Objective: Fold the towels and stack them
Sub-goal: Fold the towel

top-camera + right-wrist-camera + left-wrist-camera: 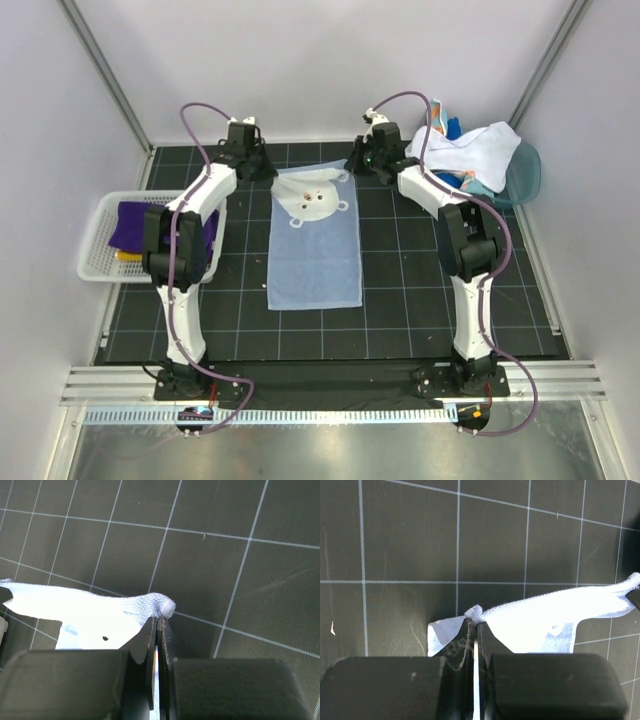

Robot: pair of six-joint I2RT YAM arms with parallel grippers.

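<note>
A pale blue towel (315,255) with a white bear print lies lengthwise on the black gridded mat (400,300) between the arms. At its far left corner my left gripper (264,170) is shut on the cloth. The left wrist view shows the pinched corner bunched at the closed tips (475,623), with the towel (550,612) stretching to the right. My right gripper (357,166) is shut on the far right corner. In the right wrist view the gripper's (159,621) closed jaws hold a small bunch of herringbone-weave cloth (90,610) that runs off to the left. The far edge is lifted well off the mat.
A white mesh basket (95,262) at the left edge holds a purple towel (135,222) and a bit of yellow. At the back right a teal tub (528,172) holds a white towel (480,145) and other coloured cloths. Metal rails run along the near edge.
</note>
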